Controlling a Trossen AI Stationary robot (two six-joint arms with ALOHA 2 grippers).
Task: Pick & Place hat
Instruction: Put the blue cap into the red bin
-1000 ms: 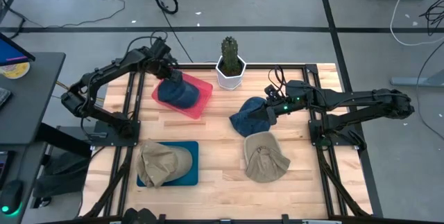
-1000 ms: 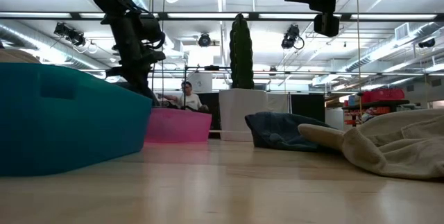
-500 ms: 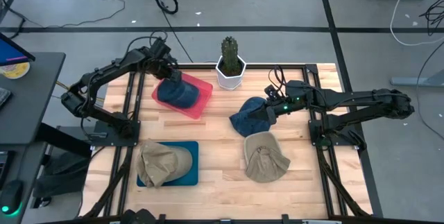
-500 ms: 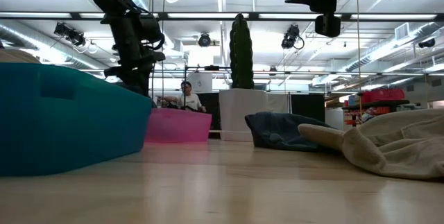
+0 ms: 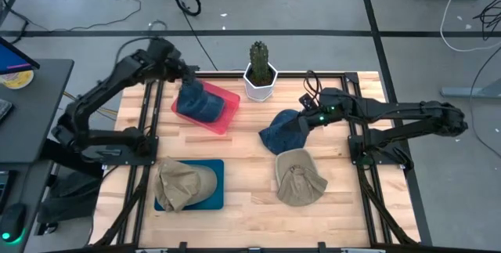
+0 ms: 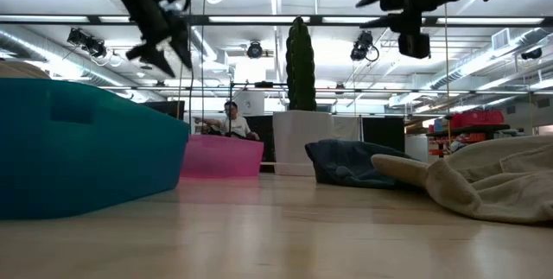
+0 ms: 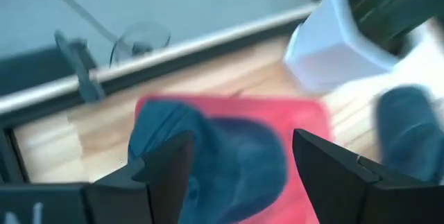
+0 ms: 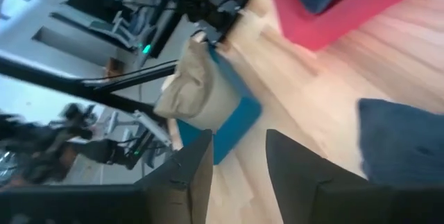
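A dark blue hat lies in the pink tray at the far left; the left wrist view shows it below my fingers. My left gripper hovers open above the tray's far edge, holding nothing. A second dark blue hat rests on the table near the middle. My right gripper is open above that hat's right side, with bare wood and part of the blue tray showing between its fingers. A beige hat lies on the table in front of it.
A cactus in a white pot stands at the far middle, between the two arms. Another beige hat sits on the blue tray at the near left. Bare wood lies between the trays and the hats.
My left gripper has opened, let go of the dark blue hat and risen from the pink tray toward the table's far left. The hat stays lying in the tray.
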